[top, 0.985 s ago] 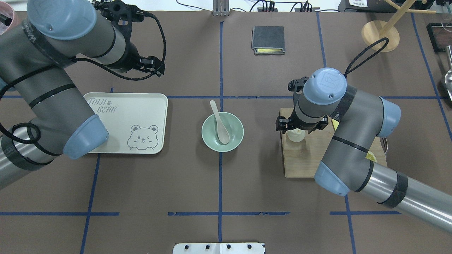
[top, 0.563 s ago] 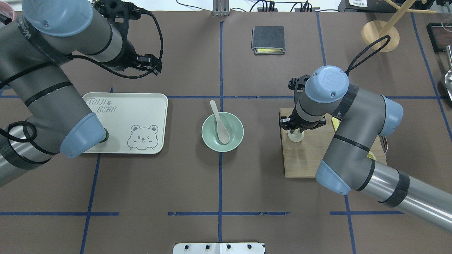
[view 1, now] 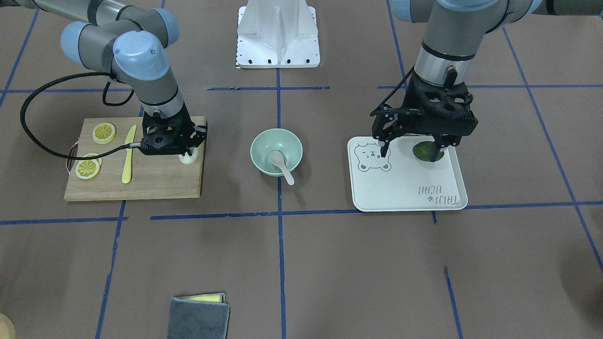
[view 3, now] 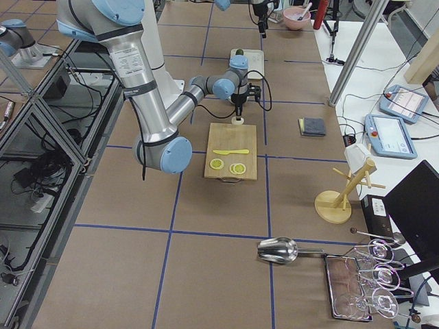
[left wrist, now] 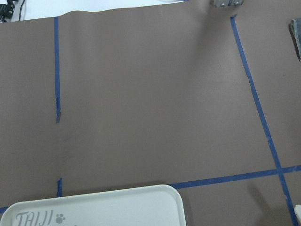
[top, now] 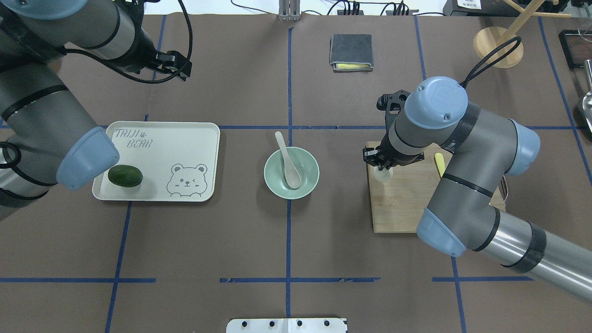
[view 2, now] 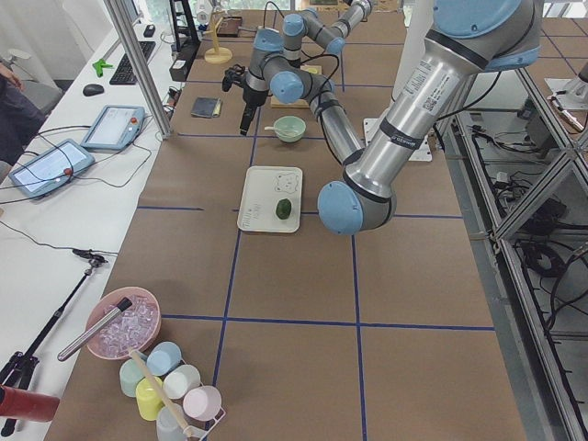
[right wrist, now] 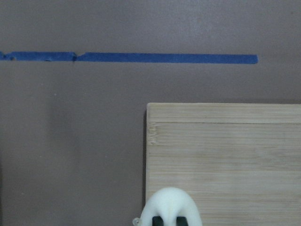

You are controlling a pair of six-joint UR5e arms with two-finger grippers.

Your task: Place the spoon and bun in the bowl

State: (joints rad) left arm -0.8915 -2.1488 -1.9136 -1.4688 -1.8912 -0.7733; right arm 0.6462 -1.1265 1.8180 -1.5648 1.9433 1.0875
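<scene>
Since the earlier overhead frame the left arm has drawn back toward its own side and away from the tray (top: 185, 143), so the dark green fruit (top: 125, 176) on the tray's near left corner is now uncovered. The right arm has also shifted a little, and its jaws have narrowed around the bun (top: 383, 174). The right gripper (view 1: 188, 153) points down at the corner of the wooden cutting board (top: 402, 208) that is far from the robot and toward the bowl (top: 307, 173). Its jaws are closed in on the white bun, which sits between them in the right wrist view. I cannot tell whether the bun rests on the board or is slightly above it. The spoon (top: 289, 164) already lies in the mint-green bowl, with the scoop on the bottom and the handle leaning over the far rim. The bowl stands on the tabletop (top: 208, 240), between the tray and the board and apart from both. The left gripper (view 1: 411, 151) hangs in the air with its jaws spread wide and holds nothing. Lemon slices (view 1: 103, 133) and a yellow knife (view 1: 128, 155) lie on the other end of the board. A folded gray cloth (top: 351, 50) lies far from the robot.
</scene>
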